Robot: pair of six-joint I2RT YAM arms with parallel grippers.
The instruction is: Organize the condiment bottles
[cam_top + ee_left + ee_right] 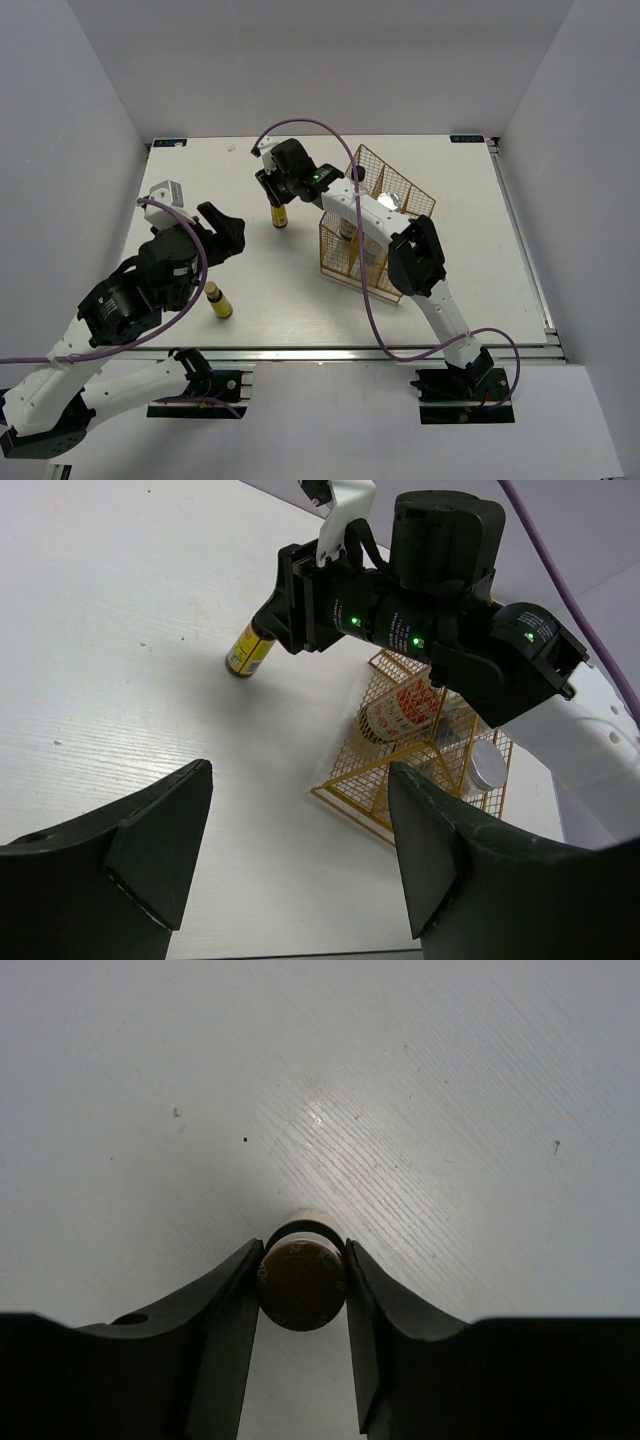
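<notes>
Right pincer (303, 1265) is clamped on the dark cap of an upright amber bottle (280, 215) standing on the surface (480, 280) directly beneath it, long axis vertical, left of the wire basket (395, 170). Left pincer (300, 820) hangs apart and empty, farther from that bottle.

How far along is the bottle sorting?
Done: the red-label bottle and at least one white bottle sit in the basket. In hand: the right tool is closed on the cap of an amber bottle. Left: the second amber bottle, on the table near the open, empty left tool.
</notes>
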